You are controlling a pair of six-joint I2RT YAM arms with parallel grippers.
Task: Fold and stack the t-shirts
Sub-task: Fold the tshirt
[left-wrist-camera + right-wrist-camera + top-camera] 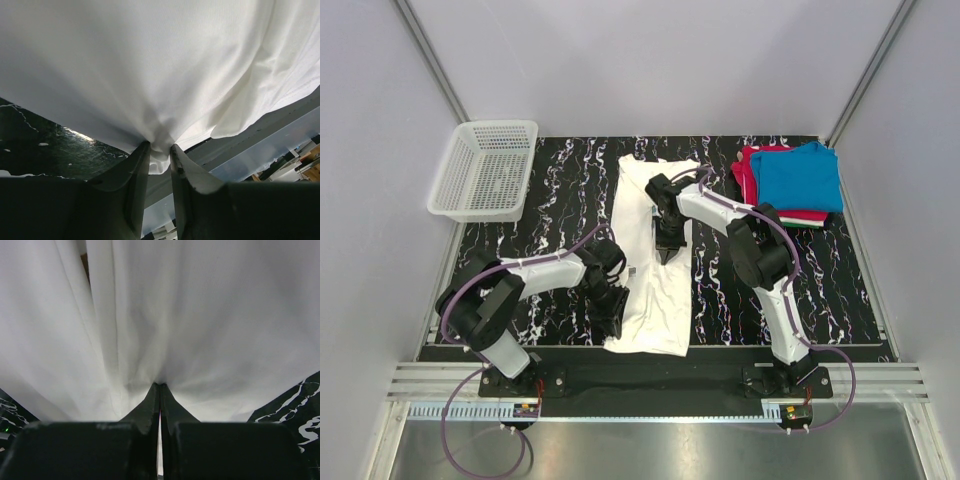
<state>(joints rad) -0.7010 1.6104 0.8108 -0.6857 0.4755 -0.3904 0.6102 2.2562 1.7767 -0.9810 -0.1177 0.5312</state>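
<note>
Black marbled table [560,200], grey walls [620,60], white t-shirt [658,300] pinched by left end effector [615,323], right end effector [666,256]

You can't count the red t-shirts [748,175] at the desk's [570,200] far right corner, because the blue t-shirt [802,175] covers most of them. The small mark [633,272] on the white t-shirt [655,290] is too small to read. Both wrist views cut that shirt off at the top and sides. The left claw [160,146] hides part of its pinched fold.

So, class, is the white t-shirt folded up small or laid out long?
Laid out long: the white t-shirt stretches as one narrow strip down the table.
</note>
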